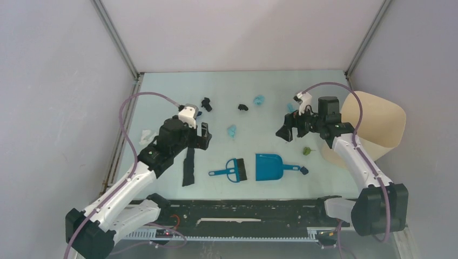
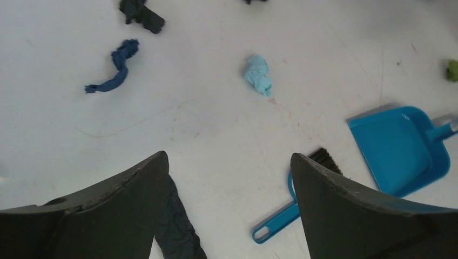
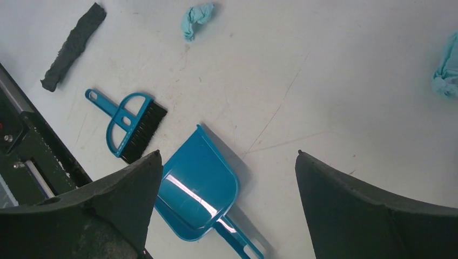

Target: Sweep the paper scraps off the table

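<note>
Paper scraps lie scattered on the pale mint table [image 1: 270, 81]: black lumps [image 1: 206, 103] [image 1: 243, 107], light blue lumps [image 1: 259, 100] [image 1: 231, 131], a white one [image 1: 146, 136], a long black strip [image 1: 188, 167], a green bit [image 1: 307, 151] and a dark blue bit [image 1: 304, 170]. My left gripper [image 1: 203, 135] hangs open and empty above the table, left of the light blue lump [image 2: 258, 74]; the black strip [image 2: 175, 226] lies under its left finger. My right gripper [image 1: 286, 130] is open and empty above the blue dustpan [image 3: 197, 191].
A blue hand brush [image 1: 231, 170] and the dustpan [image 1: 268, 167] lie side by side near the front middle. A tall beige bin [image 1: 372, 127] stands at the right edge. Grey frame posts rise at the back corners. A black rail runs along the near edge.
</note>
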You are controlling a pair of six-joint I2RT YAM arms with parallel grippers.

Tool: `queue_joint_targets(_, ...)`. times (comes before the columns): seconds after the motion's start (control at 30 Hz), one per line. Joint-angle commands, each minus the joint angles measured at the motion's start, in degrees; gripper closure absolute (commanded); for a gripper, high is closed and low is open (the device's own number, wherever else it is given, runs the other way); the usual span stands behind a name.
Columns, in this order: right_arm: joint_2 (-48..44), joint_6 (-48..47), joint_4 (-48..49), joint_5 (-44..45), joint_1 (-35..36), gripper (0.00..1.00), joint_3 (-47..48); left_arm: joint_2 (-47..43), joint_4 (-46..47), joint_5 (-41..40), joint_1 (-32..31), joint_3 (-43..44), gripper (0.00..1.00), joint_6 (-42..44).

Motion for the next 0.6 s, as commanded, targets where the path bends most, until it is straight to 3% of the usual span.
queue_joint_targets(0.0, -2.3, -3.6, -2.3, -6.1, -1.4, 0.0, 2.4, 2.7, -1.3, 7.7, -2.1, 3.2, 0.11, 2.5)
queue_joint_targets(0.17, -3.4, -10.7, -6.4, -7.5, -1.6, 0.06, 2.5, 7.3, -8.3, 9.6, -10.7, 6.6, 0.26, 7.3)
queue_joint_targets(0.3, -6.8, -11.5, -7.3, -5.6, -0.7, 0.1, 2.5, 12.3, -11.4, 9.6, -17.9, 6.8, 0.24, 9.6)
queue_joint_targets(0.4, -8.0, -13.6, -9.2, -5.4, 0.8, 0.12, 1.9, 16.4, -13.0, 5.2, -22.9, 7.2, 0.24, 11.5)
queue_joint_targets(0.57, -8.2, -14.0, -8.5, -6.6, 1.0, 0.14, 0.6, 24.1, -16.8, 3.5, -24.0, 10.5, 0.32, 10.1)
